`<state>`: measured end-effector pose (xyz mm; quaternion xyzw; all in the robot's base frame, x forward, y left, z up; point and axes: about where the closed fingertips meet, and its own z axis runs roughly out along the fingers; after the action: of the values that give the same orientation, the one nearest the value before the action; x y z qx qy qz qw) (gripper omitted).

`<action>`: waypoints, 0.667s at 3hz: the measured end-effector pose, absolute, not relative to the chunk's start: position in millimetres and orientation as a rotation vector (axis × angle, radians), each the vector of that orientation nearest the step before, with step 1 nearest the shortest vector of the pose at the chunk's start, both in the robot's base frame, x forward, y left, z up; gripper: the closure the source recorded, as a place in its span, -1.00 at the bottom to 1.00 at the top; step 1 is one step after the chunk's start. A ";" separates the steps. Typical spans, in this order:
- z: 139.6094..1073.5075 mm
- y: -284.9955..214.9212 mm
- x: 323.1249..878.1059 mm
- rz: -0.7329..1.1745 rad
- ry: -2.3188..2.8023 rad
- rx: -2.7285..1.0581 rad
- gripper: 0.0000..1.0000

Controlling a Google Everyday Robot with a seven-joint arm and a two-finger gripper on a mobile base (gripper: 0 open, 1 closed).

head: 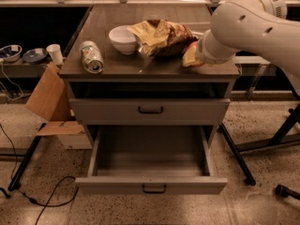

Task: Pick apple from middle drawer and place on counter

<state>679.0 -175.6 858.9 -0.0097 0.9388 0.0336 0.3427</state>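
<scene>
The wide grey metal middle drawer (150, 184) is pulled out at the bottom. Above it, the other grey drawer front (150, 110) is closed. On top is the dark, wood-look counter (122, 64). A shiny can (91, 56) lies on its side near the left edge. Near the right edge, the gripper (193, 56) sits low over the counter, mostly hidden by the big white arm (253, 25) (I cannot tell if it is holding anything). A small orange-yellow bit that looks like the apple (188, 59) peeks out there. Further back are a round white bowl (123, 39) and a crinkly brown and yellow snack bag (161, 36), side by side.
</scene>
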 end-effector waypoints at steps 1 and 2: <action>851.6 -177.7 707.4 0.084 2.425 0.044 1.00; 847.3 -181.0 720.8 0.078 2.418 0.094 1.00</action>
<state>720.8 -181.0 847.3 0.0363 0.9346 0.0303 0.3525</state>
